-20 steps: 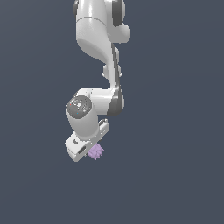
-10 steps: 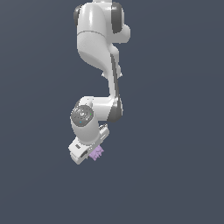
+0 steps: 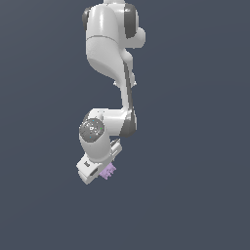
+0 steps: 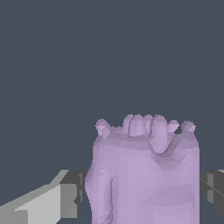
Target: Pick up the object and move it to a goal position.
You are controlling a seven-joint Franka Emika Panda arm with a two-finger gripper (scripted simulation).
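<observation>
The gripper (image 3: 100, 175) is clamped on the object (image 3: 108, 171), a pale purple lump that sits between the fingers (image 4: 70, 192) with its bumpy edge poking out past their tips; the white arm (image 3: 110, 44) hangs above

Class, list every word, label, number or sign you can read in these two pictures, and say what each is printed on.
None can be read.
Object: plain lilac, no marks.
Gripper: plain white, no print.
Round cap on arm joint: tiny specks, too small to read.
</observation>
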